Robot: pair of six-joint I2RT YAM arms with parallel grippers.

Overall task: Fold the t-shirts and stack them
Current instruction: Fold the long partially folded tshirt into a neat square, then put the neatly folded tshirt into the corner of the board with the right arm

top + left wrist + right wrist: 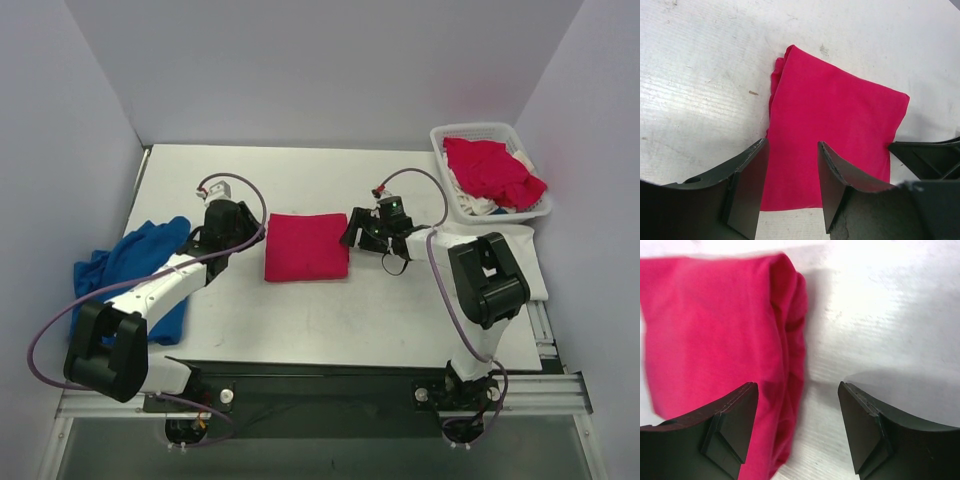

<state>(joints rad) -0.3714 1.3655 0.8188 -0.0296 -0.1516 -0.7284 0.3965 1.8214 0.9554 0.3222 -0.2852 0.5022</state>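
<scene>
On the counter [330, 320], a folded pinkish-red t-shirt [306, 247] is lying between the left tool [791, 144] and right tool [797, 385], both gaping, gripping nothing.

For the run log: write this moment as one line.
shirt: folded, mid-table | left gripper: open, over its left edge | right gripper: open, at its right edge | basket: more shirts

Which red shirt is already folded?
The red shirt in the middle of the table, a neat flat rectangle; the other red shirt lies crumpled in the white basket.
</scene>
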